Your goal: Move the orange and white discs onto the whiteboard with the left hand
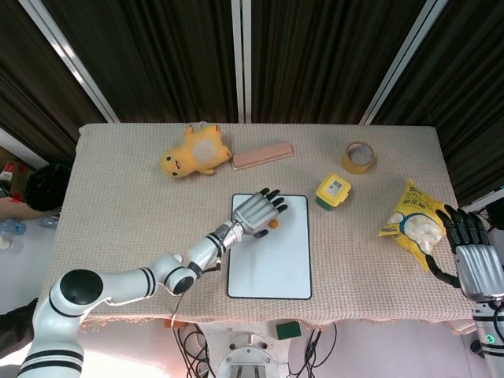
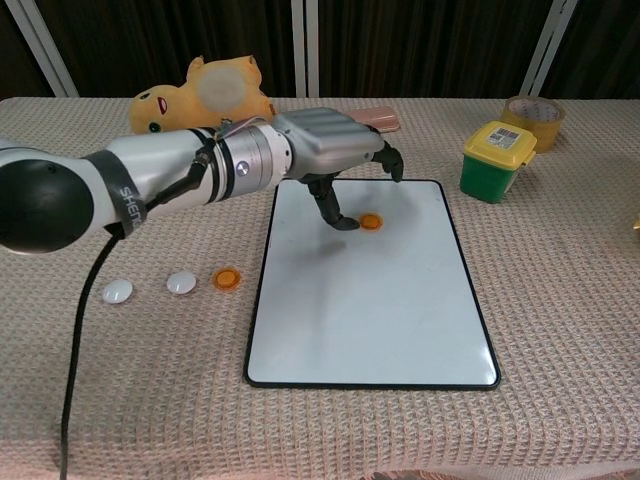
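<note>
An orange disc (image 2: 371, 221) lies on the upper part of the whiteboard (image 2: 370, 320), free of any finger. My left hand (image 2: 330, 160) hovers just above and left of it with its fingers lifted apart, the thumb tip close beside the disc. In the head view the same hand (image 1: 257, 214) covers the whiteboard's (image 1: 276, 264) top edge, and the orange disc (image 1: 273, 223) peeks out by its fingers. On the cloth left of the board lie a second orange disc (image 2: 228, 278) and two white discs (image 2: 181, 282) (image 2: 117, 291). My right hand (image 1: 472, 256) rests empty at the table's right edge.
A yellow plush toy (image 2: 200, 100) and a pink case (image 1: 262, 154) lie behind the board. A green box with a yellow lid (image 2: 497, 147) and a tape roll (image 2: 533, 110) stand to the right. A yellow snack bag (image 1: 413, 223) lies by my right hand.
</note>
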{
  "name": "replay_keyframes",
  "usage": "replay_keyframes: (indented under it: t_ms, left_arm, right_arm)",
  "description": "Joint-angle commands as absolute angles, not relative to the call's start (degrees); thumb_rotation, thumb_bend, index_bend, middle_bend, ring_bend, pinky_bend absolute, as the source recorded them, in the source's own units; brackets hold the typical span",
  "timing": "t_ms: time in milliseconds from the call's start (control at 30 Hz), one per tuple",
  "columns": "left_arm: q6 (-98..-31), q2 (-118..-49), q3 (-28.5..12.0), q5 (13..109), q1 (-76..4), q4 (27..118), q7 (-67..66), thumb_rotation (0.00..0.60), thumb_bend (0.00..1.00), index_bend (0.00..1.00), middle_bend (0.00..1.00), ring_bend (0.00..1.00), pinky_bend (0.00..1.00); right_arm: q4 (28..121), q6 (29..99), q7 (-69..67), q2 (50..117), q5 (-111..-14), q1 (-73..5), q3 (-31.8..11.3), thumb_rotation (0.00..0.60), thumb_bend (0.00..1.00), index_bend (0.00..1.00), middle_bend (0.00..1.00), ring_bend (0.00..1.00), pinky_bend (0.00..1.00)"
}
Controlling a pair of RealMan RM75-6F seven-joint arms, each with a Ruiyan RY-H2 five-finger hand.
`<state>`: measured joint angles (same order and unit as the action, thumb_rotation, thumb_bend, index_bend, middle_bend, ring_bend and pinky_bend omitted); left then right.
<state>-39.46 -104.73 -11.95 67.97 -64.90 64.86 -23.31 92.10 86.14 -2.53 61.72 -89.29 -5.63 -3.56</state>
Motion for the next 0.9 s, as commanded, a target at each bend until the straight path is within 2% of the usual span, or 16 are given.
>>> replay_keyframes:
  t_ms: [33, 200, 300, 367, 500, 667, 900]
  left_arm:
    - [-42.85, -95.80, -9.25, 65.97, -59.78, 76.81, -25.27, 0.524, 0.23, 0.26, 0.18, 0.09, 0.19]
    - [-47.24, -84.59, -3.84, 64.33, -53.42, 91.30, -27.69, 0.507, 0.22, 0.30, 0.18, 0.09, 0.19]
    - [-49.50, -81.68, -1.01, 64.81, -50.97, 95.44, -29.08, 0.492, 0.22, 0.31, 0.18, 0.09, 0.19]
    - [-49.90, -80.76, 0.54, 65.42, -49.71, 96.90, -28.57, 0.463, 0.22, 0.31, 0.18, 0.09, 0.19]
    - [-50.69, -81.01, 2.57, 67.83, -47.71, 96.44, -26.72, 0.429, 0.22, 0.31, 0.18, 0.09, 0.19]
    - [-53.21, -83.77, 3.83, 71.85, -45.27, 92.88, -24.83, 0.434, 0.22, 0.32, 0.18, 0.09, 0.19]
    - [-54.81, -87.38, 3.33, 75.08, -44.03, 88.34, -23.58, 0.454, 0.22, 0.33, 0.18, 0.09, 0.19]
  right_arm:
    - [92.06, 85.99, -2.58, 61.68, -89.26, -5.72, -3.59, 0.600, 0.31, 0.00, 0.00, 0.00, 0.00]
    - [91.85, 85.36, -2.38, 62.04, -89.25, -6.20, -3.70, 0.600, 0.31, 0.00, 0.00, 0.00, 0.00]
    - [92.06, 85.05, -2.06, 62.50, -89.60, -6.48, -3.57, 0.600, 0.31, 0.00, 0.00, 0.00, 0.00]
    - [92.21, 84.94, -1.69, 62.79, -89.92, -6.60, -3.41, 0.600, 0.31, 0.00, 0.00, 0.00, 0.00]
    - [92.71, 84.89, -0.98, 62.78, -90.04, -6.57, -3.21, 0.600, 0.31, 0.00, 0.00, 0.00, 0.00]
    - [93.37, 85.43, -0.47, 62.27, -89.88, -6.25, -3.28, 0.600, 0.31, 0.00, 0.00, 0.00, 0.00]
    - [93.83, 85.41, -0.01, 62.06, -89.86, -6.17, -3.17, 0.600, 0.31, 0.00, 0.00, 0.00, 0.00]
